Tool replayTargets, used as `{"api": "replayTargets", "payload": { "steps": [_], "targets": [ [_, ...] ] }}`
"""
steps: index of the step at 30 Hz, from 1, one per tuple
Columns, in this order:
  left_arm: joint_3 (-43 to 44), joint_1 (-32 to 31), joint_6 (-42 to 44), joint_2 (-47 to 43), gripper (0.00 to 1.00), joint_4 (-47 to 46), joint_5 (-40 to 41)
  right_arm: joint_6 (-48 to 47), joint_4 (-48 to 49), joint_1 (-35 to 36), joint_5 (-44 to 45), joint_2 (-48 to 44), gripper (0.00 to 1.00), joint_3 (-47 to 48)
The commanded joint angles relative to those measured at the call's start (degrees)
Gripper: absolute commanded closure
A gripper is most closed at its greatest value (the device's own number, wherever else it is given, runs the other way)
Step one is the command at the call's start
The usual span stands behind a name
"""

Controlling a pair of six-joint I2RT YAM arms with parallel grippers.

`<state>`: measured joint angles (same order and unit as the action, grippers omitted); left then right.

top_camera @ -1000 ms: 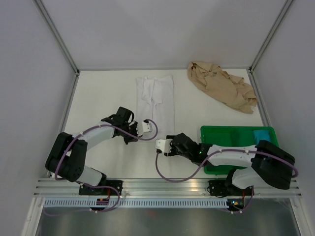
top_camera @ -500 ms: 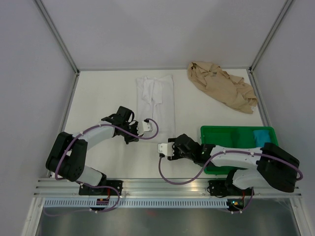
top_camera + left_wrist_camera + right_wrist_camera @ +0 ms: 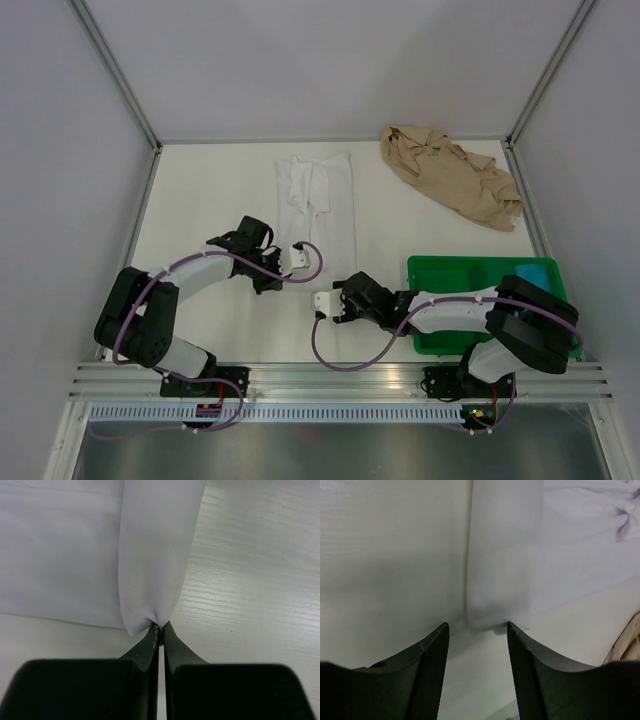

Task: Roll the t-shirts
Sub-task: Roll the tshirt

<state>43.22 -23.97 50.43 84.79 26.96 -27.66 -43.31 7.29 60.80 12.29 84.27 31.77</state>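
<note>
Right gripper (image 3: 477, 627) has lowered, close to the white shirt's (image 3: 316, 197) near hem.
Left gripper (image 3: 159, 630) is clenched on a hem corner, tenting the thin, smooth cotton into a pleat, probably to anchor it for rolling. The right gripper's jaws are released and empty, just short of the hem. The shirt lies folded in a long strip at 12 o'clock on the wood-grain table (image 3: 210, 200). The tan shirt (image 3: 450, 175) lies crumpled at 2 o'clock.

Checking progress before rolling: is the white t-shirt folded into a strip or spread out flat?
Folded. The white t-shirt lies as a long narrow strip; the left hand pinches its near end.
</note>
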Motion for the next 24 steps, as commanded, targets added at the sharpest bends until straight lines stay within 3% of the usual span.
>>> {"api": "replayTargets", "payload": {
  "steps": [1,7,13,24],
  "targets": [
    [2.3,0.0,-1.2,0.8,0.98,1.2,-3.2,-0.4,-0.3,0.0,-2.2,4.3,0.43,2.3],
    [2.8,0.1,-1.0,1.0,0.98,2.4,-3.5,3.1,-4.1,-2.2,-1.5,9.2,0.61,5.7],
    [3.1,2.3,2.2,-0.5,0.98,7.6,-7.4,6.4,-12.0,-3.1,-4.3,4.4,0.99,8.1],
    [2.7,4.0,10.6,-3.1,0.98,24.9,-12.4,19.7,-26.2,-3.1,-24.5,-3.6,1.0,12.5]
  ]
}}
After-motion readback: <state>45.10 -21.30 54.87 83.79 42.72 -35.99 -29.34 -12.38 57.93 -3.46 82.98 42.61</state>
